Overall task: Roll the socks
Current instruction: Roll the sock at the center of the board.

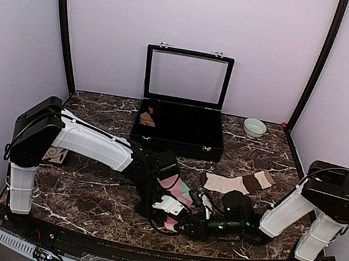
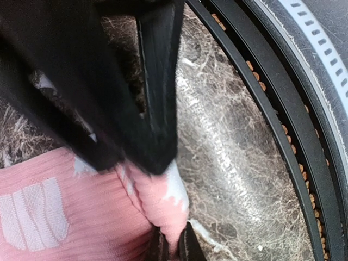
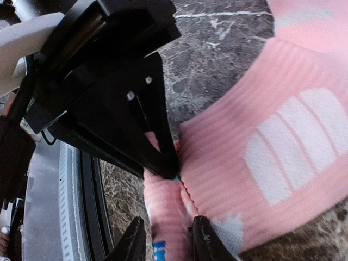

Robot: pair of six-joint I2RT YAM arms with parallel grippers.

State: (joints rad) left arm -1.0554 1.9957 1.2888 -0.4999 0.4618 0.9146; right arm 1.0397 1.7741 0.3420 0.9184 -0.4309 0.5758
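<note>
Near edge of the counter (image 1: 83,189): my left hand (image 2: 155,160) is clamped on a bunched fold at the end of the pink sock (image 3: 228,141). My right hand (image 3: 168,242) faces it with its fingers apart, one on each side of that same fold. Fabric lies between them, but I see no evident pinch.

The rest of the sock lies flat toward mid-counter. Judgement: the roll is barely begun.

To do it well:
- keep the left pinch firm;
- close the right hand just beside it;
- turn the fold over tightly and evenly, without dragging the sock.

Farther back, the cream sock (image 1: 233,183) lies flat, not yet rolled.
</note>
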